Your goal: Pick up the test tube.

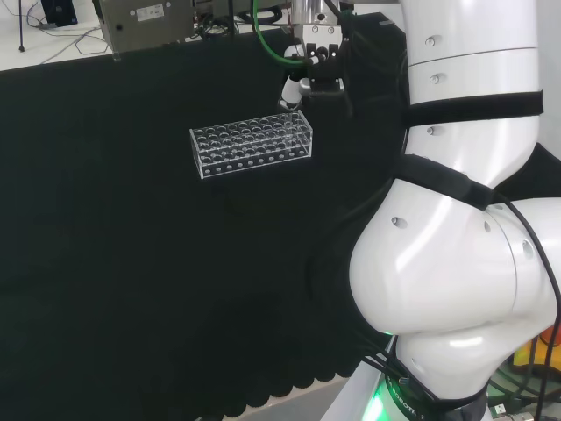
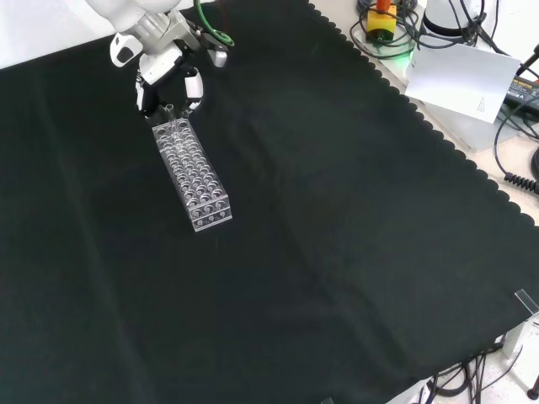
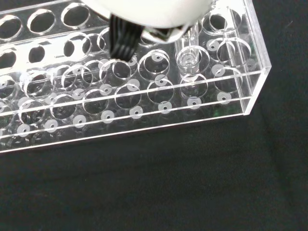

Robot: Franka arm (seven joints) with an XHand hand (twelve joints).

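Hand: black and white robot hand (image 2: 168,80) sits over the far end of the clear plastic multi-hole test tube rack (image 2: 193,174) in the front view; fingers angle down on either side of the rack end, gap between them, nothing held, so open.
Hand, head view: hand (image 1: 308,77) just above the rack's right end (image 1: 252,145).
Tube: clear glass test tube (image 3: 188,60) stands upright in a hole near the rack's end, one row in from the long edge; wrist view shows its round rim. Hard to spot in the other views.
Cloth: black bench cloth (image 2: 337,236) under the rack, bare around it.
Stage: my read, pre-grasp, fingers not yet on the tube.
Risk 1: tube rim is clear, though it stands well above the rack top; fingers could close on the rack wall instead.
Risk 2: rack looks light and unfixed; a sideways nudge or an off-vertical pull could drag or tip it.
Risk 3: smooth glass may slip out of a pinch.
Risk 4: neighbouring holes crowd the fingertips.
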